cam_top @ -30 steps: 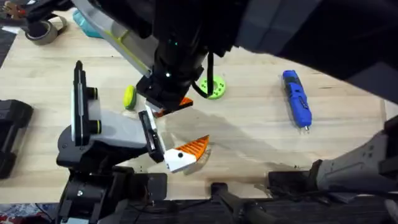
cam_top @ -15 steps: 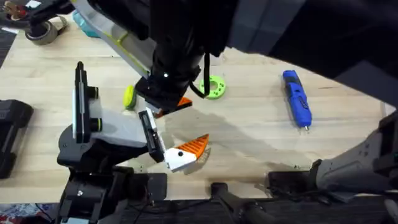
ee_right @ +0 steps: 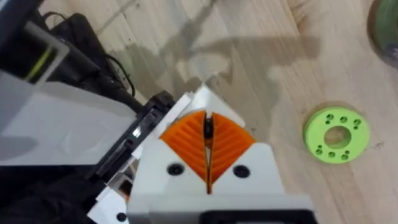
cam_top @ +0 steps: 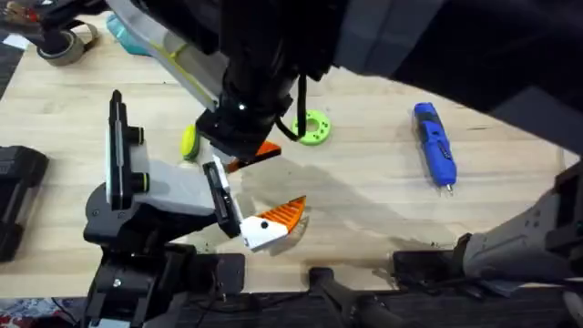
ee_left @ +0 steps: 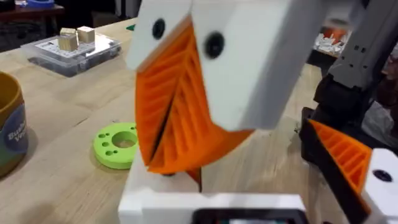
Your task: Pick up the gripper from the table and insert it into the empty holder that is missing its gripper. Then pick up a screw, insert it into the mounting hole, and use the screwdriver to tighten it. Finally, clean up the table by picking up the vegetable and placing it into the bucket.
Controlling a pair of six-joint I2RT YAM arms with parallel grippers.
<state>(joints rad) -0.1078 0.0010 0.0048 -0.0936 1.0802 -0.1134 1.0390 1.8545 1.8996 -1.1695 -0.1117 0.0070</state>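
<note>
Since a sec ago the right gripper [cam_top: 255, 153] is sitting slightly further left, uncovering more of the green disc [cam_top: 314, 128].

L to R:
- The left arm [cam_top: 155, 187] is lying low over the table [cam_top: 364, 200], pointing right. Can't tell whether the left gripper [cam_top: 232, 217] is open or closed.
- The vegetable [cam_top: 189, 141] is resting on the table just beyond that arm, near the right gripper's left side.
- The right gripper is hanging over the left arm's front end w/ its orange pads [ee_right: 186, 143] pressing together, fully closed. A small dark bit is showing at the seam; can't tell what.
- The gripper [cam_top: 273, 226], white base w/ orange ribbed wedge, is sitting at the left arm's tip, nearer the bases. It's the left gripper, mounted on the arm.
- The disc is lying flat just right of the right gripper.
- The screwdriver [cam_top: 435, 144] is lying well apart at the far right, tip toward the bases.
</note>
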